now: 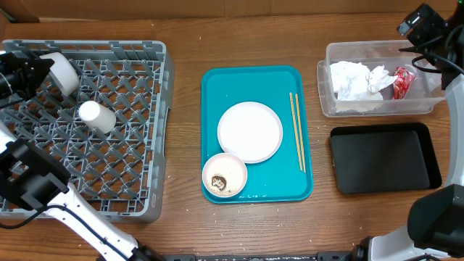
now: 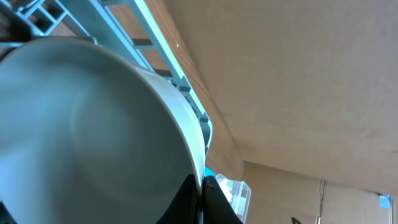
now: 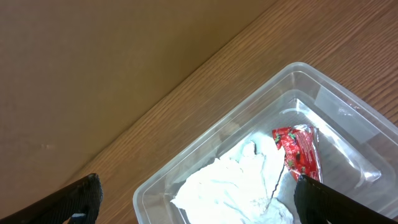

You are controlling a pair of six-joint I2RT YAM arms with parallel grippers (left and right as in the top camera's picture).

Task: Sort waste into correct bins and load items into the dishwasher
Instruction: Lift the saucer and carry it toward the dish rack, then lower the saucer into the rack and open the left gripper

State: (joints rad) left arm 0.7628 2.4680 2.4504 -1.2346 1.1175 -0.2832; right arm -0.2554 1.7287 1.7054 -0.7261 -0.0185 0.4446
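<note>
The left gripper (image 2: 202, 194) pinches the rim of a round white bowl (image 1: 64, 72), tilted over the 11 o'clock corner of the large grey plastic lattice dish rack (image 1: 130, 181). Gripped by that thin edge, the bowl may slip, or knock the small white cup (image 1: 96, 116) lying at its 5 o'clock. The right gripper (image 3: 196, 190) hangs spread above the clear plastic tub (image 3: 348, 106).

Bright, even light, soft shadows; the bowl (image 2: 93, 137) nearest the left wrist camera looks blurred.
</note>
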